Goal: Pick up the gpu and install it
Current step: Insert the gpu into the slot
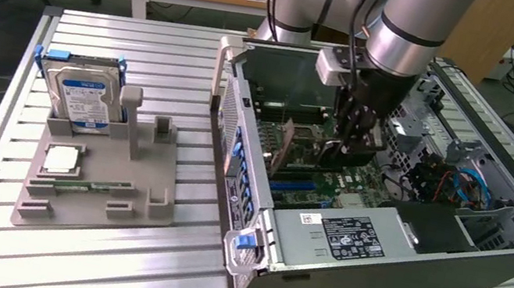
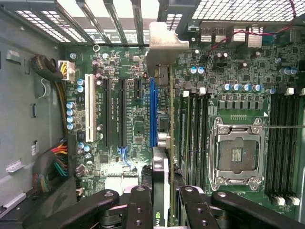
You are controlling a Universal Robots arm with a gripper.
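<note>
My gripper [image 1: 351, 138] is down inside the open computer case [image 1: 492, 249], shut on the gpu [image 1: 290, 148]. In the wrist view the gpu [image 2: 161, 167] runs edge-on between the two black fingers [image 2: 139, 200], with its silver bracket [image 2: 164, 45] at the far end by the case's rear slots. The card stands on edge over the green motherboard [image 2: 133, 129], just beside the long blue expansion slot [image 2: 152, 112] and parallel to it. I cannot tell whether its lower edge touches the slot.
A grey fixture [image 1: 150, 181] on the slatted table holds a hard drive [image 1: 85, 98], a processor chip [image 1: 61, 159] and a memory stick [image 1: 86, 184]. Inside the case lie the power supply [image 1: 347, 235], the open CPU socket [image 2: 237, 152], memory slots [image 2: 193, 138] and cable bundles [image 2: 52, 162].
</note>
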